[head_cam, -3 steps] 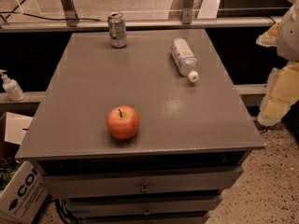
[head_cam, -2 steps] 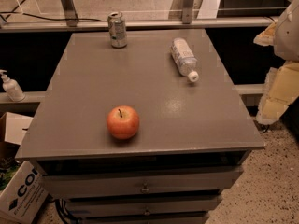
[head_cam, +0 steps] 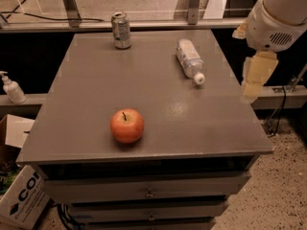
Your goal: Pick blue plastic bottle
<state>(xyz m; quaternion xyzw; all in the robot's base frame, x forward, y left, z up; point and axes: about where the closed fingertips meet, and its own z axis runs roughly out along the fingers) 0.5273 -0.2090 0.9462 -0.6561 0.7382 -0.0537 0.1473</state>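
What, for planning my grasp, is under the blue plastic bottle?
The blue plastic bottle lies on its side on the grey table; the strip beneath it is hidden. The gripper hangs beyond the table's right edge, apart from the bottle.

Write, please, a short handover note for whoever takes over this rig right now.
Hand: hangs off the right edge of the table, to the right of the bottle and not touching it.
Bottle: lies on its side at the table's far right, cap pointing toward the near edge.
Done: nothing grasped yet.
Left: move the hand to the bottle, grip, lift. Can and apple sit well apart from it.
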